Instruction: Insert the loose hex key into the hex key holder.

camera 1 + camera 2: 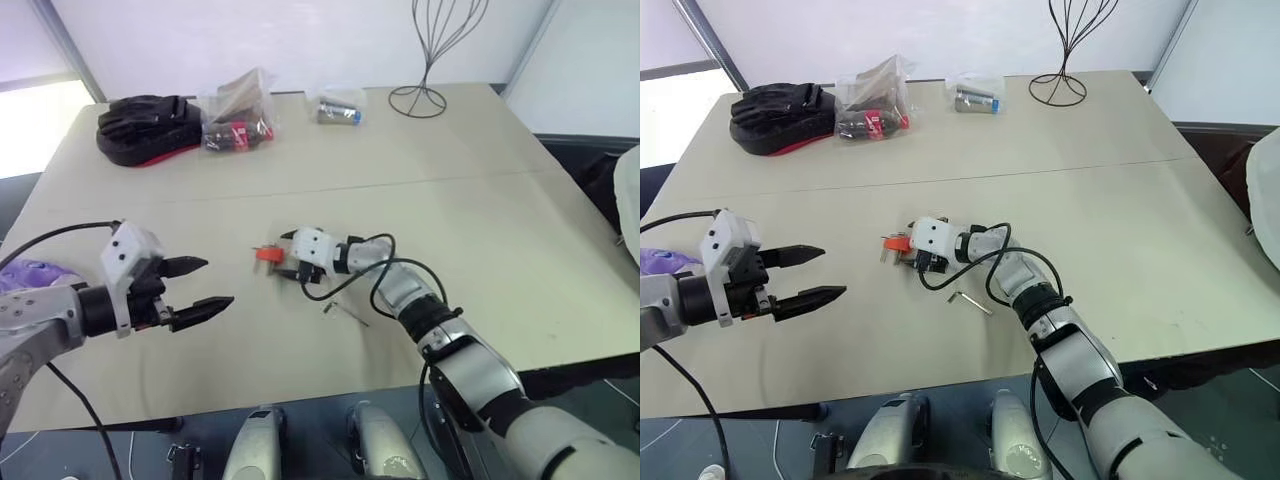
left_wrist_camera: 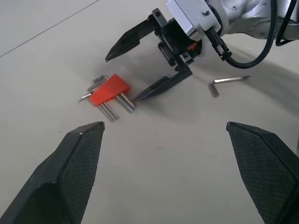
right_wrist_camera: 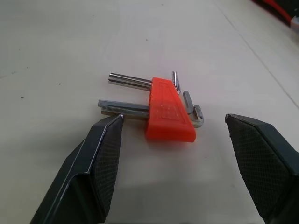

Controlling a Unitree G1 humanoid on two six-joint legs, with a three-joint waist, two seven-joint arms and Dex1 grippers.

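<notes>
Head views: the hex key holder (image 1: 267,254) lies flat near the middle of the table (image 1: 480,200), and the right end effector (image 1: 290,256) sits low just beside it, fingers spread, holding nothing. The loose hex key (image 1: 345,311) lies nearer the table's front edge, beside the right arm. The left end effector (image 1: 200,284) hovers wide open and empty toward the table's left edge.

Left wrist view: one right fingertip (image 2: 140,95) sits close by a key shaft.

Right wrist view: the holder lies between the open fingers.

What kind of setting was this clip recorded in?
Probably a lab or test workspace, not a home: a plain beige table against bare white panels, with unrelated props along the far edge, a wire stand, bagged items and a black glove.
</notes>
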